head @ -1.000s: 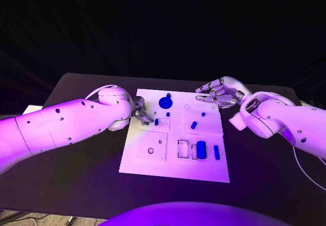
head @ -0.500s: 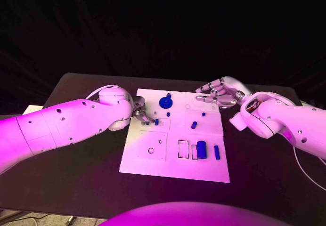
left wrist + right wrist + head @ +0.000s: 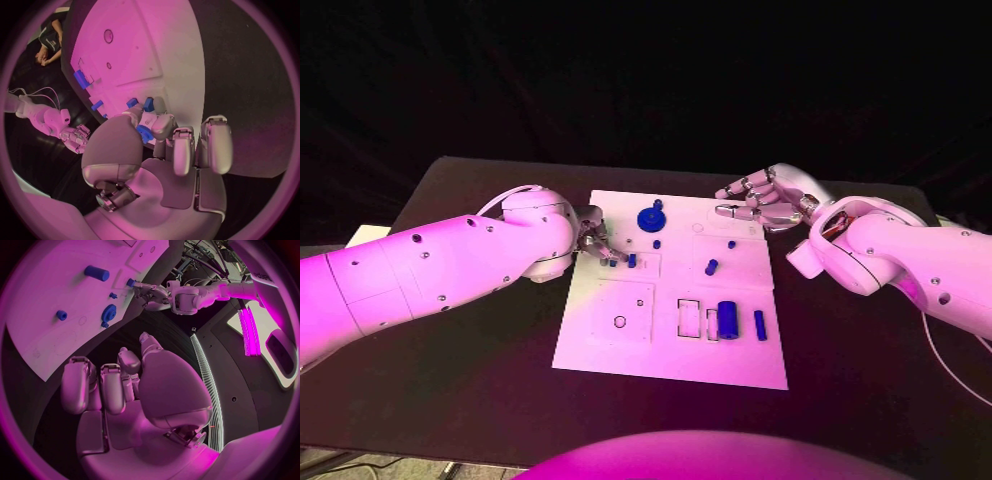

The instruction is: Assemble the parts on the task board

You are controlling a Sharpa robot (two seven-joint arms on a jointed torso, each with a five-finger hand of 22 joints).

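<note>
Task board [image 3: 596,345] carries blue parts [image 3: 726,317] between both robot hands.

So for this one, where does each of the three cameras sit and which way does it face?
Head view: on the robot's head, looking down at the white task board on the black table; both white arms enter.
Left wrist view: behind the left hand, facing the board's edge, where its fingers pinch a small blue part.
Right wrist view: behind the right hand, looking across the board.
Shared: both wrist views show the opposite hand; all show the board.
</note>
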